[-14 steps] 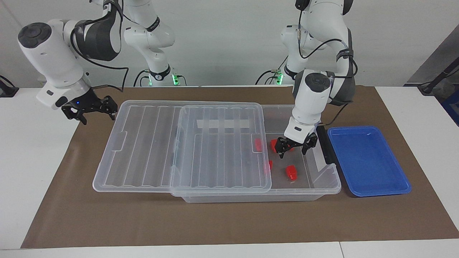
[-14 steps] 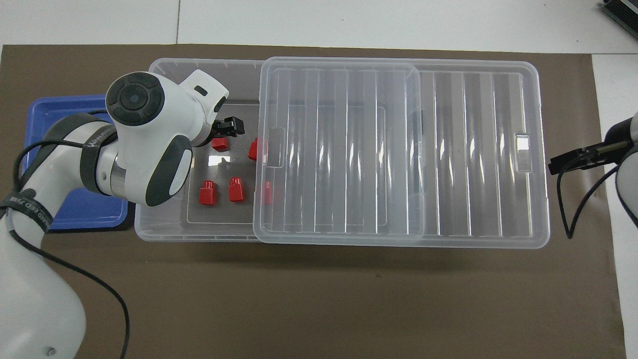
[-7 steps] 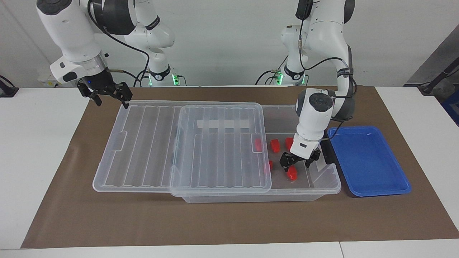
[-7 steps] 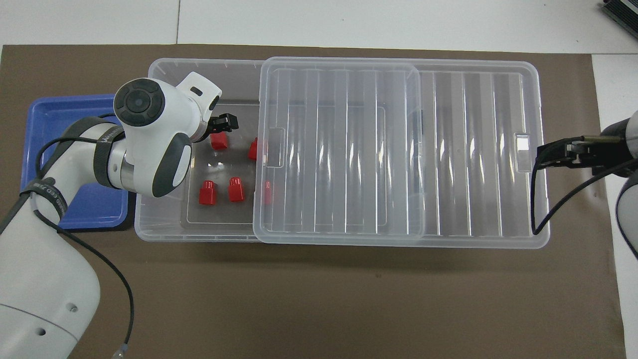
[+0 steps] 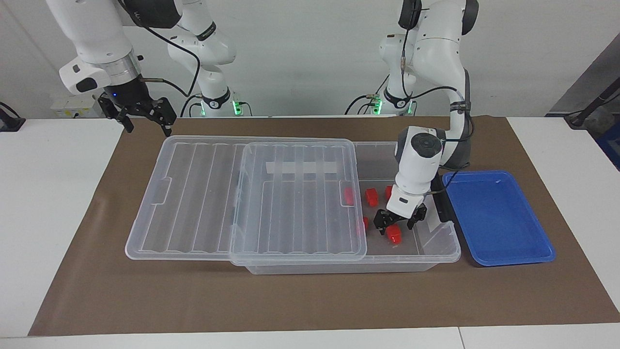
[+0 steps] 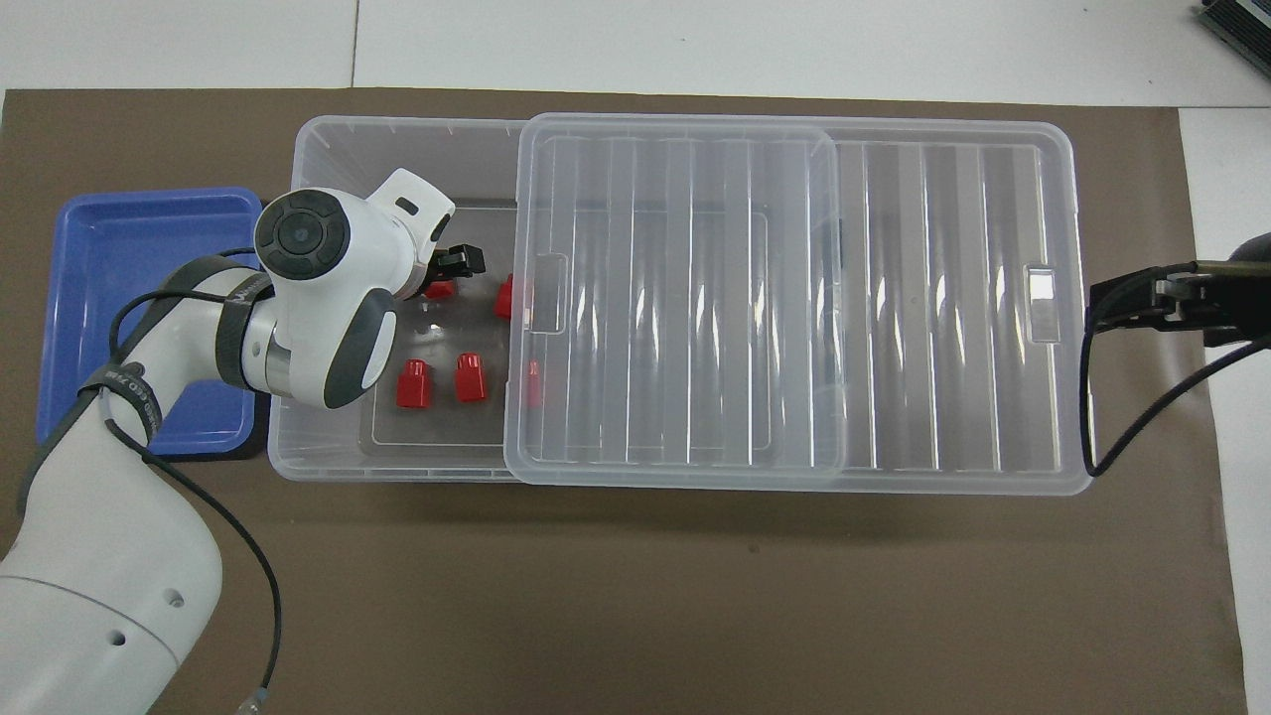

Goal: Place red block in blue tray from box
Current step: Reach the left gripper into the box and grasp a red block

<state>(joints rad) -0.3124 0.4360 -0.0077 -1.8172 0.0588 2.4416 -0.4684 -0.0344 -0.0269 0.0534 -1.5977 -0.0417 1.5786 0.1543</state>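
The box (image 5: 438,250) is a clear bin, and its ribbed lid (image 5: 218,194) is slid toward the right arm's end, leaving the left arm's end uncovered. Several red blocks lie inside. My left gripper (image 5: 398,224) is open and low inside the box. Its fingers are spread just over the red block (image 5: 394,234) farthest from the robots; I cannot tell if they touch it. From overhead that block (image 6: 440,290) is partly covered by the gripper (image 6: 444,274). The empty blue tray (image 5: 499,218) lies beside the box. My right gripper (image 5: 141,116) is open, raised near the lid's corner.
Two red blocks (image 5: 371,196) (image 5: 389,192) lie in the box nearer to the robots. Two more (image 5: 347,195) (image 5: 364,223) sit partly under the lid's edge. A black handle (image 5: 441,201) is on the box end facing the tray. Everything rests on a brown mat (image 5: 310,300).
My left gripper lowered over the farthest block. My right arm rose and moved slightly inward, toward the lid.
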